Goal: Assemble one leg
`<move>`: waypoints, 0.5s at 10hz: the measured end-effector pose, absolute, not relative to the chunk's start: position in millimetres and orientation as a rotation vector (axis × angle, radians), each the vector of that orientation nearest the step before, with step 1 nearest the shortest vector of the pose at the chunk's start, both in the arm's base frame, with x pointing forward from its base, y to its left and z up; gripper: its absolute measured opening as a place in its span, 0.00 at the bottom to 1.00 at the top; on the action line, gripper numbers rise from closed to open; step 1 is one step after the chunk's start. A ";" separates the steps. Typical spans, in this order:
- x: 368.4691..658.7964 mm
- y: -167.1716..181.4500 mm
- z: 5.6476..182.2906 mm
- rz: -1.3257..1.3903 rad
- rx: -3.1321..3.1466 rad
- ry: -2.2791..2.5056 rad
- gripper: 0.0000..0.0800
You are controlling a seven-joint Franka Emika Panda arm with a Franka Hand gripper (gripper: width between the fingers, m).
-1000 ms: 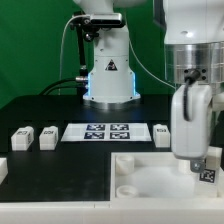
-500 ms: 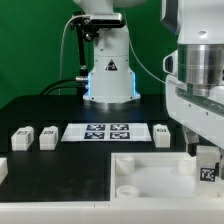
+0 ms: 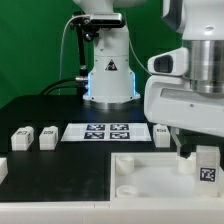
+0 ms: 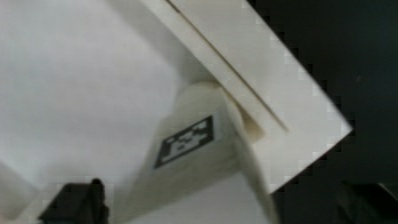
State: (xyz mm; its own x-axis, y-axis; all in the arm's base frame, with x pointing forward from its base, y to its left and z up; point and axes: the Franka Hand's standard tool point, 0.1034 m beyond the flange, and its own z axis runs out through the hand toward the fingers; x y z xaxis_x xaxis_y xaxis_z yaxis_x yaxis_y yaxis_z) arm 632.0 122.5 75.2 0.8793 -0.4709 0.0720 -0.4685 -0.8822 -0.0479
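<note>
the leg point(image 3: 207, 165) upright at the white panel's point(image 3: 150, 185) corner, we see our jaws apart around it, more legs point(image 3: 22, 139) on the worktop point(image 3: 70, 170)

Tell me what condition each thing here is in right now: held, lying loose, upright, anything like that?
Gripper: over the panel's corner on the exterior view's right; open.
Leg: upright at that corner, tag facing the camera.
Panel: lying flat on the table.
Two spare legs: loose on the table, at the exterior view's left.
Marker board: flat on the table.
</note>
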 end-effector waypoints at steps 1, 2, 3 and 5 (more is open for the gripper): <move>629.8 123.1 71.9 -0.136 -3.068 0.531 0.81; 630.6 121.2 72.3 -0.138 -3.082 0.461 0.81; 630.7 120.7 72.1 -0.138 -3.078 0.486 0.81; 630.5 120.4 71.6 -0.137 -3.066 0.553 0.69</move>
